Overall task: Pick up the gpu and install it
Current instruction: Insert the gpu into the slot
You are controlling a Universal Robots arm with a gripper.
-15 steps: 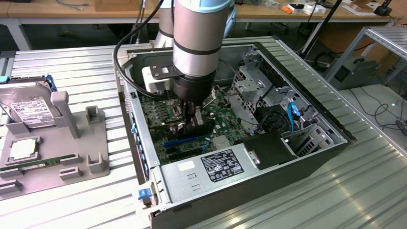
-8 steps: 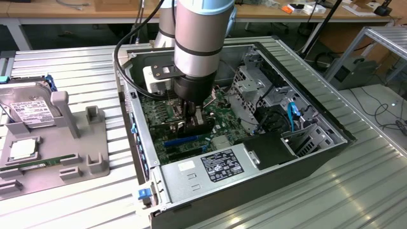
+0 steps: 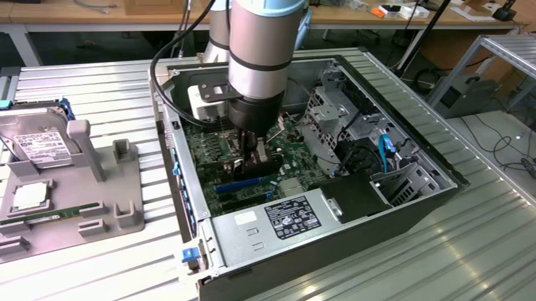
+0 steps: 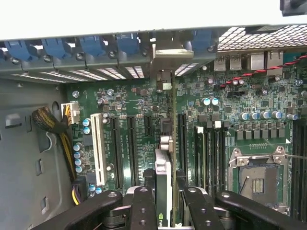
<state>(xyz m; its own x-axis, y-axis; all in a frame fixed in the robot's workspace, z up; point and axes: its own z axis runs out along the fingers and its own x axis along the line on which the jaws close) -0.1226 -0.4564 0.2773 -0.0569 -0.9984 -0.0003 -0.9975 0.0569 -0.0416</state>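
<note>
Pincer (image 4: 164, 201) clamped on upright gpu (image 4: 165, 143), edge-on over green motherboard (image 4: 230, 105) slots

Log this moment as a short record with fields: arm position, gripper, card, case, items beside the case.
arm position: reaching down into the open computer case
gripper: gripper shut on the gpu
gpu: gpu held on edge over the motherboard, lined up with the expansion slots
seating: cannot tell whether fully seated
beside case: hard drive standing in a grey holder, at the exterior view's left
</note>
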